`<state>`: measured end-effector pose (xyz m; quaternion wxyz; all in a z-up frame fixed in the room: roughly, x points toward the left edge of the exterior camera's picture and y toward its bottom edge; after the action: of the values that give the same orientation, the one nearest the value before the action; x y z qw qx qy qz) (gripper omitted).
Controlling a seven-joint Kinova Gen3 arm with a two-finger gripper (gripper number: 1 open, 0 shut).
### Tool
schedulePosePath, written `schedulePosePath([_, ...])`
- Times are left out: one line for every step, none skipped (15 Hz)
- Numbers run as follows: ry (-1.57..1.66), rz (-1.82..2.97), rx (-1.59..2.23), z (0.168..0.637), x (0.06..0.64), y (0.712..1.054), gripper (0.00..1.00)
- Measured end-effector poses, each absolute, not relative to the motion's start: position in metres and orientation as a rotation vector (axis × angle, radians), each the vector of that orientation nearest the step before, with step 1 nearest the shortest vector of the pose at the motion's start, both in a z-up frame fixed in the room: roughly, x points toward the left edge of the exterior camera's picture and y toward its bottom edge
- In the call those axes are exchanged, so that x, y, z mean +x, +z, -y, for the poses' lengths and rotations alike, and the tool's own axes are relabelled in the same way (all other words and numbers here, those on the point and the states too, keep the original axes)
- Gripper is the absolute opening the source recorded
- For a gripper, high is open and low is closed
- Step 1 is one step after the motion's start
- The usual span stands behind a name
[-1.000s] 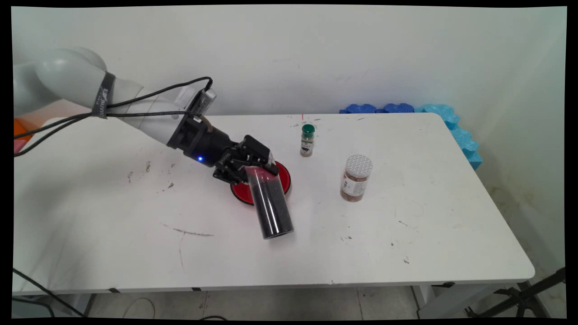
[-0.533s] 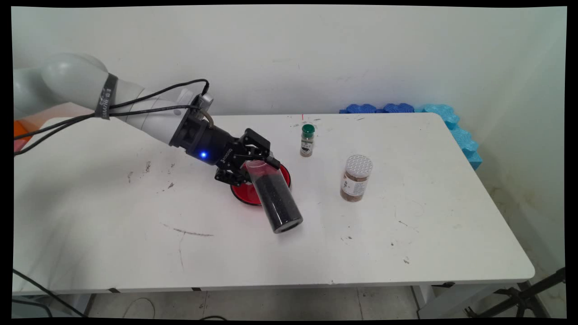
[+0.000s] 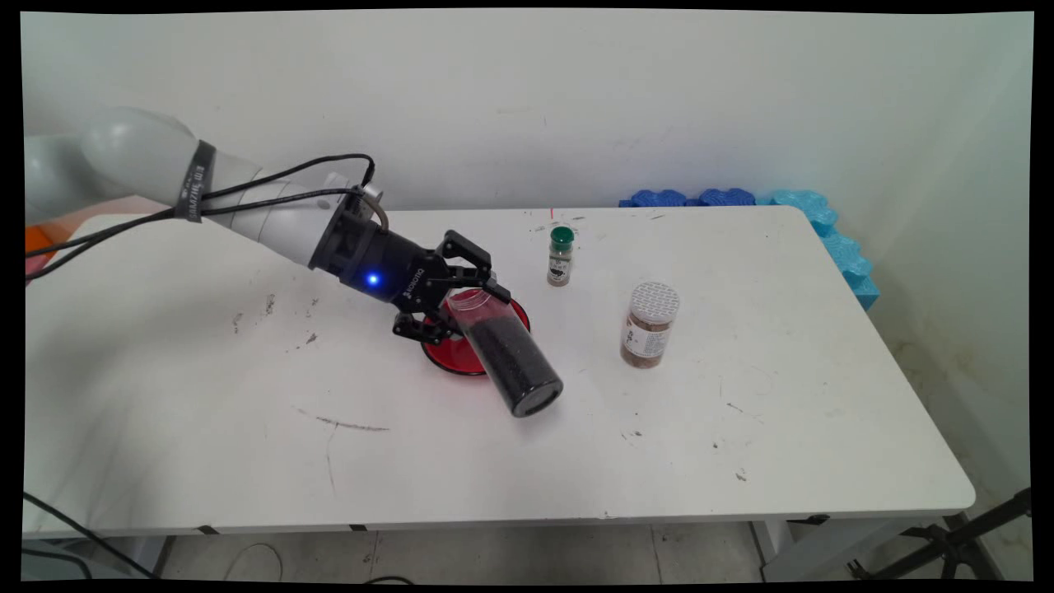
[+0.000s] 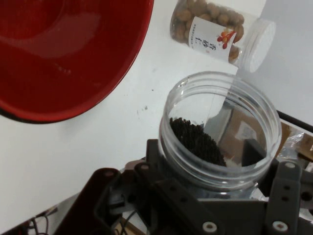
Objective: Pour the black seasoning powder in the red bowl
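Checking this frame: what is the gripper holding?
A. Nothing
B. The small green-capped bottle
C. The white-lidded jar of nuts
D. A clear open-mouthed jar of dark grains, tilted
D: the gripper is shut on the clear jar of dark grains, tilted beside the red dish, its mouth open in the hand view.

Tilted open jar of black grains

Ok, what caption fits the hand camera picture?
Gripper holding a clear open jar of black grains beside a red bowl.
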<state>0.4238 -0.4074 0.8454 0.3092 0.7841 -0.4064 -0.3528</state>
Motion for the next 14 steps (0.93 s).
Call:
schedulePosePath([-0.946,1.054,2.081,0.4073,0.424,0.8446,0.0])
schedulePosePath([-0.958,1.039,2.088,0.4071,0.4242,0.844,0.0])
schedulePosePath([-0.971,1.022,2.095,0.4067,0.4243,0.8435,0.0])
schedulePosePath([-0.984,1.005,2.102,0.4064,0.4244,0.8429,0.0])
schedulePosePath([-0.995,0.99,2.108,0.4061,0.4246,0.8425,0.0])
schedulePosePath([-1.007,0.972,2.114,0.4058,0.4248,0.8421,0.0])
schedulePosePath([-1.018,0.956,2.12,0.4055,0.4251,0.8415,0.0])
schedulePosePath([-1.027,0.941,2.126,0.4054,0.4255,0.8411,0.0])
schedulePosePath([-1.034,0.928,2.13,0.4054,0.4258,0.8407,0.0])
schedulePosePath([-1.042,0.913,2.135,0.4056,0.4262,0.8403,0.0])
schedulePosePath([-1.05,0.898,2.139,0.4059,0.4263,0.8399,0.0])
schedulePosePath([-1.056,0.885,2.143,0.4062,0.4264,0.8397,0.0])
schedulePosePath([-1.063,0.87,2.147,0.4065,0.4265,0.8395,0.0])
schedulePosePath([-1.069,0.857,2.15,0.4068,0.4264,0.8394,0.0])
